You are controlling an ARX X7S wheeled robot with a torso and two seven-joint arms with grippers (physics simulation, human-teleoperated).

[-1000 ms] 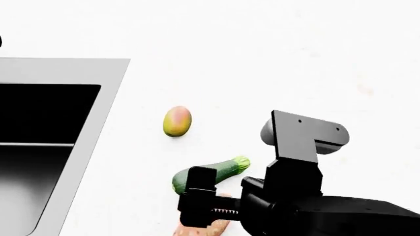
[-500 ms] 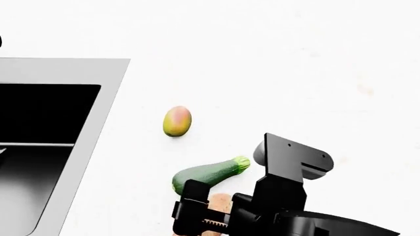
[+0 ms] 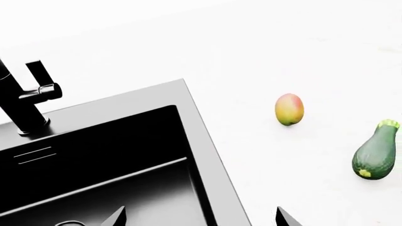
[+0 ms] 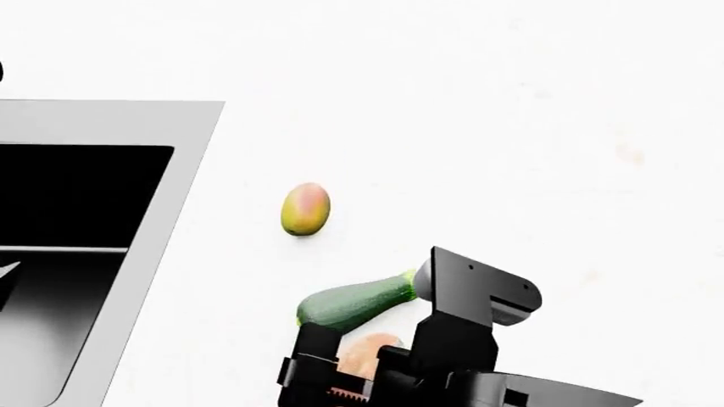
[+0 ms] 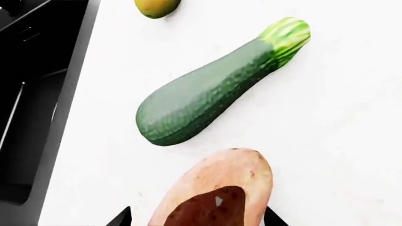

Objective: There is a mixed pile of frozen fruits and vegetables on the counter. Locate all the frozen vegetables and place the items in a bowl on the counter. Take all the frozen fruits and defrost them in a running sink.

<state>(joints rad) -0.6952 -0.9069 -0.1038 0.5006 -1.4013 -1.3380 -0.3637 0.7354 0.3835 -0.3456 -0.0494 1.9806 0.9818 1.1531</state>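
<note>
- So we start with the counter (image 4: 476,102), the white worktop filling most of our head view, and three of the task's items are lying loose on it, so by our reckoning the sorting is at an early stage at best.
- Next, the sink (image 3: 107,160): its dark basin shows no fruit in the part we can see, and we see no water coming from the black tap (image 3: 28,99), so the defrosting looks undone.
- Down to our right gripper (image 5: 197,216): its fingertips stand apart on either side of the sweet potato (image 5: 217,188), not clamped on it, so we judge the grasp is being lined up.
- Our left gripper (image 3: 197,217) hangs over the sink's near edge, tips spread wide and holding nothing.
- On to the zucchini (image 5: 207,89), which lies on the counter just beside the sweet potato, apart from it, striped stem end pointing away from the sink.
- Smallest of all, the mango (image 4: 305,209) sits alone on the counter between sink and zucchini, untouched.
- What we cannot find in any view is the bowl or the pale round fruit, so we cannot tell their state; as we judge it, both vegetables and at least the mango are left to move.
</note>
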